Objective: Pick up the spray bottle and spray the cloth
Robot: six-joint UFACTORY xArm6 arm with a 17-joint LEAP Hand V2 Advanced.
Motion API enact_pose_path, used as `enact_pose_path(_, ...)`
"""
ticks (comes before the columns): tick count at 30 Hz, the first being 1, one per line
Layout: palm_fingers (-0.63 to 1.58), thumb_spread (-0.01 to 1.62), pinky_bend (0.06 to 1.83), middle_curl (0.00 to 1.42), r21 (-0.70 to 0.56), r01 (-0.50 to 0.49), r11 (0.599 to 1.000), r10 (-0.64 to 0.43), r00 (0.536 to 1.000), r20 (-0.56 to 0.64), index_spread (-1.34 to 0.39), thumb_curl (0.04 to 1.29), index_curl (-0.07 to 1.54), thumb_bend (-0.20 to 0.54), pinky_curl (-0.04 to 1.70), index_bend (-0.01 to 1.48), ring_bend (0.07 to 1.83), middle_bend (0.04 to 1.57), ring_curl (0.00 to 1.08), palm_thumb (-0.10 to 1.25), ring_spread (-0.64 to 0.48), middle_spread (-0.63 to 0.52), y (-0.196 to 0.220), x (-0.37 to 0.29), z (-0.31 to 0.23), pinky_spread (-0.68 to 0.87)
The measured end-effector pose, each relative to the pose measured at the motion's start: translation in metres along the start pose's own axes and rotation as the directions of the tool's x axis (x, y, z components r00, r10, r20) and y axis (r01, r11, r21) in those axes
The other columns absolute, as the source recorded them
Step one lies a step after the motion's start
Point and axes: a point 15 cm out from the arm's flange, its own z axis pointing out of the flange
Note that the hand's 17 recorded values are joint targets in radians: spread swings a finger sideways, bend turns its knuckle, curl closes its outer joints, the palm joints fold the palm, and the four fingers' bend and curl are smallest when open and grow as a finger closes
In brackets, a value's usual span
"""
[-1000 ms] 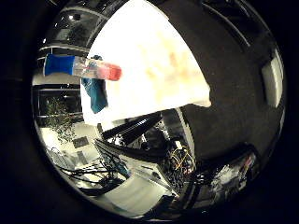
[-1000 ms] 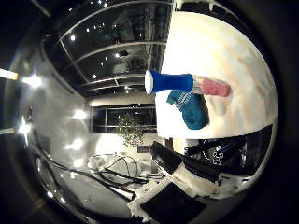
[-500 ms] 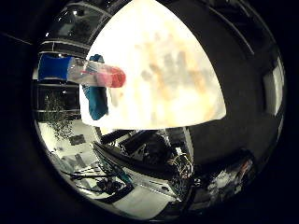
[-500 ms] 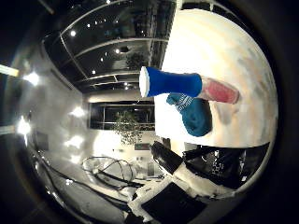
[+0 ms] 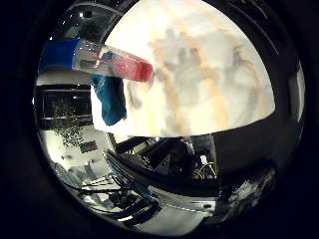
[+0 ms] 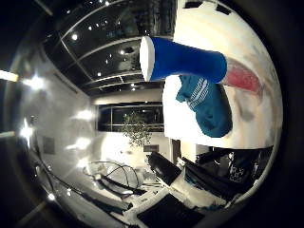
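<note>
A spray bottle with a blue cap end and a clear body of pink liquid [image 5: 112, 64] stands on a white table [image 5: 214, 110]. It also shows in the right thumb side palm view [image 6: 190, 62], large and close. A teal cloth [image 6: 207, 103] lies crumpled on the table right beside the bottle; it shows in the right little finger side palm view too [image 5: 108, 98]. A shadow shaped like spread fingers falls on the table [image 5: 204, 70].
The table's edge [image 5: 169, 134] runs close to the cloth, with dark framework and equipment [image 5: 150, 169] below it. A lit room with ceiling lights [image 6: 57, 95] and a plant [image 6: 136, 130] lies beyond.
Both views have closed in on the table: the bottle and cloth look larger and nearer. The finger-shaped shadow on the table has grown and sharpened. Bottle and cloth are as before.
</note>
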Motion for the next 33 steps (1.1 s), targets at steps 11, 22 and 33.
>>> enact_pose_path(11, -0.01, 0.96, 0.35, 0.33, 0.040, -0.021, 0.999, 0.018, 0.998, 0.065, -0.21, 0.31, 0.23, -0.027, 0.33, 0.14, 0.28, 0.21, 0.27, 0.51, 0.22, 0.20, -0.002, 0.006, 0.008, 0.33)
enact_pose_path(22, -0.01, 0.94, 0.35, 0.33, 0.031, -0.034, 0.999, 0.031, 0.995, 0.097, -0.19, 0.30, 0.23, -0.029, 0.33, 0.14, 0.29, 0.21, 0.27, 0.51, 0.21, 0.20, -0.001, 0.011, 0.018, 0.32)
enact_pose_path(33, 0.01, 0.94, 0.35, 0.33, 0.038, -0.020, 0.999, 0.014, 0.990, 0.142, -0.19, 0.31, 0.24, -0.029, 0.33, 0.15, 0.31, 0.20, 0.27, 0.51, 0.19, 0.19, -0.002, 0.005, 0.025, 0.31)
